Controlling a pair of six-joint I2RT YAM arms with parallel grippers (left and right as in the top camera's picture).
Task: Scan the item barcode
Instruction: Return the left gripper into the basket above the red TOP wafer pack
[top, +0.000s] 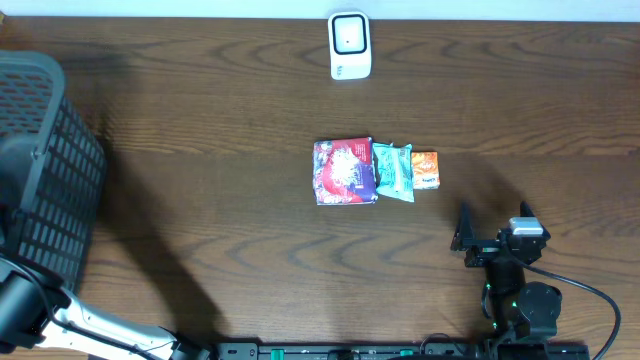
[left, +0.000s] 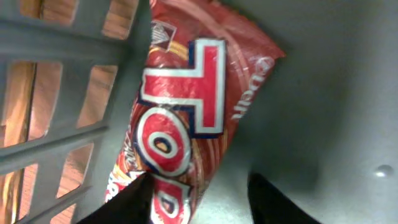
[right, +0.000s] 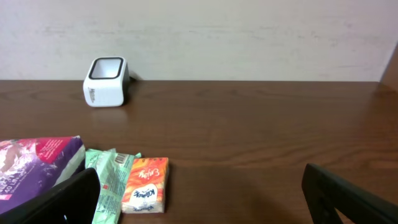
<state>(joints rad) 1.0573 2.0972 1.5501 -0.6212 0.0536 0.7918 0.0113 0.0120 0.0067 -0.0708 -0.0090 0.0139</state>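
Left arm reaching down inside the basket (left: 56, 146).
The left gripper (left: 198, 186) is spread apart, straddling the lower end of the red snack bag (left: 186, 106).

White scanner (top: 350, 45) upright at the table's far edge; mid-table, three in a touching row: purple-red bag (top: 344, 172), green packet (top: 393, 171), small orange pack (top: 425, 170); red snack bag (left: 186, 112), big white-edged letters, inside grey basket (left: 62, 143), against its slatted wall.
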